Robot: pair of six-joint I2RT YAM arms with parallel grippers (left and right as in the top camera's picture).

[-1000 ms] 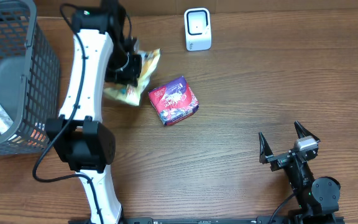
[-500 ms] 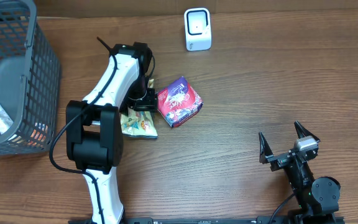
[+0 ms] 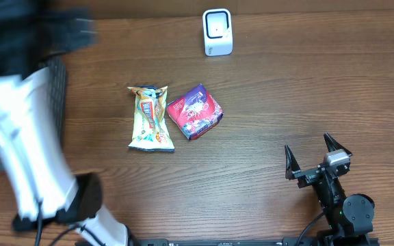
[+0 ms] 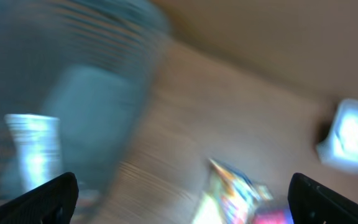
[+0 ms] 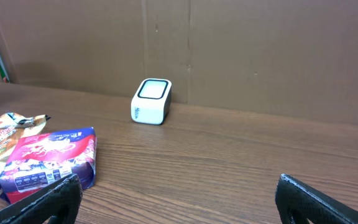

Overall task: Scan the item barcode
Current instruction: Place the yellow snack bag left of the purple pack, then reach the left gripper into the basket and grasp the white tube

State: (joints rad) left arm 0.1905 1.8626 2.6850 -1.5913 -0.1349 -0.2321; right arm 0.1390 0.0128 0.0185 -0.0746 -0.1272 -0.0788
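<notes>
Both hands are wide and empty: left hand (image 4: 182, 190) is all blur, right hand (image 3: 314, 162) parked. The snack packet (image 3: 150, 117) lies beside the purple box (image 3: 195, 111) on the tabletop (image 3: 286, 96), well apart from the scanner (image 3: 217, 32). My worry: grabbing one could shove the other, or crinkled wrap could hide the barcode.

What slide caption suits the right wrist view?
White barcode scanner stands beyond a purple packet and snack bag on wooden table.

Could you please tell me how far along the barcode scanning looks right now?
Done: the snack packet and purple box lie side by side on the table, apart from the scanner; whether either was scanned cannot be seen. In hand: nothing; left gripper and right gripper are both open. Left: possibly presenting a barcode to the scanner.
</notes>
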